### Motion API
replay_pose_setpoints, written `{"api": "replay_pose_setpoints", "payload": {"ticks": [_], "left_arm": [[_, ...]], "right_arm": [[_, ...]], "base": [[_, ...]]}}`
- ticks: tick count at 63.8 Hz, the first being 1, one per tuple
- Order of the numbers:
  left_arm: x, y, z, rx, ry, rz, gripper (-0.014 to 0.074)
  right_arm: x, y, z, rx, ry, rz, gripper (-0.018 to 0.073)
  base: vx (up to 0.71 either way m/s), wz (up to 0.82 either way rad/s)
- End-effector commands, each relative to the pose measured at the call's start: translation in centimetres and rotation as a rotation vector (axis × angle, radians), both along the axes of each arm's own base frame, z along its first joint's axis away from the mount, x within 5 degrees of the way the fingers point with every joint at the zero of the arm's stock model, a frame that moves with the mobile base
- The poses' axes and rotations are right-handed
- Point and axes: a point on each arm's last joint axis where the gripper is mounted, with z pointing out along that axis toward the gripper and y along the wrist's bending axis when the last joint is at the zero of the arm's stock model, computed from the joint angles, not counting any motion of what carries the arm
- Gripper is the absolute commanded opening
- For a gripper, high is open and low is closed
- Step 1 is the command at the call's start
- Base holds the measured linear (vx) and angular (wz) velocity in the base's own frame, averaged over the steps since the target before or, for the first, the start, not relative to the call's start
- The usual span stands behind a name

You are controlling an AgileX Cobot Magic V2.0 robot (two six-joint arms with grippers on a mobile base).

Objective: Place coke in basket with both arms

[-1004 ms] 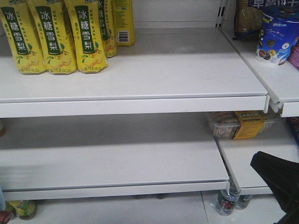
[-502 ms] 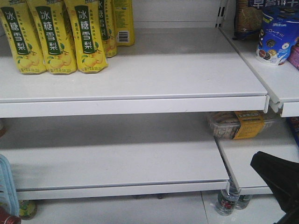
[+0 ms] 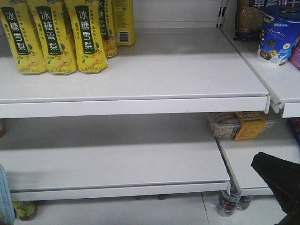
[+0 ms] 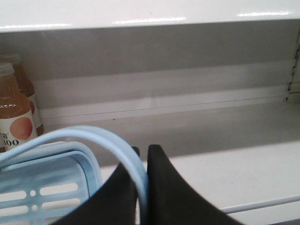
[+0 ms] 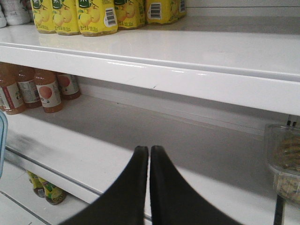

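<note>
Three views logged. Front view: yellow drink cartons point(image 3: 54, 37) stand at the back-left corner of the upper shelf point(image 3: 140, 101), green panels printed 冰糖雪梨 over pear pictures, one showing a barcode. On the neighbouring shelf to the right I read a blue-and-white tub point(image 3: 277, 35) with small lettering too fine to make out. A clear snack tray with a yellow band point(image 3: 241, 125) sits on the lower right shelf. A sliver of the basket point(image 3: 5, 199) shows at the lower-left edge; the right gripper point(image 3: 279, 180) is a black wedge at the lower right, well apart from it.

Left wrist view: the left gripper point(image 4: 142, 157) is clamped on the basket's pale blue handle point(image 4: 112, 145), fingers pressed to either side of it, with the slotted basket wall point(image 4: 44, 194) just left. Amber juice bottles point(image 4: 14, 115) at the shelf's left edge show "100" on a white label.

Right wrist view: the right gripper point(image 5: 149, 152) is closed, fingertips together, nothing between. I see no coke in any view. Peach-labelled bottles point(image 5: 47, 89) stand at the lower shelf's left end; basket rim point(image 5: 2, 140) at frame's left edge.
</note>
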Motion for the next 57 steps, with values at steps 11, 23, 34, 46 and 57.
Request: {"api": "replay_pose_setpoints", "payload": {"ticks": [11, 23, 34, 46, 57], "left_arm": [[-0.14, 0.64, 1.37, 0.071, -0.169, 0.108, -0.0006], [-0.14, 0.67, 1.36, 0.070, -0.168, 0.114, -0.0006], [-0.14, 0.67, 1.36, 0.070, -0.168, 0.114, -0.0006], [-0.14, 0.67, 1.36, 0.070, -0.168, 0.114, -0.0006], [-0.15, 0.67, 1.40, 0.068, -0.169, 0.114, -0.0006]], "right_arm": [[0.21, -0.22, 0.87, -0.013, -0.032, -0.026, -0.0005], [0.21, -0.22, 0.87, -0.013, -0.032, -0.026, -0.0005], [0.21, -0.22, 0.87, -0.013, -0.032, -0.026, -0.0005], [0.21, -0.22, 0.87, -0.013, -0.032, -0.026, -0.0005], [0.21, -0.22, 0.87, -0.013, -0.032, -0.026, -0.0005]], "base": [[0.00, 0.00], [0.00, 0.00], [0.00, 0.00], [0.00, 0.00], [0.00, 0.00]]}}
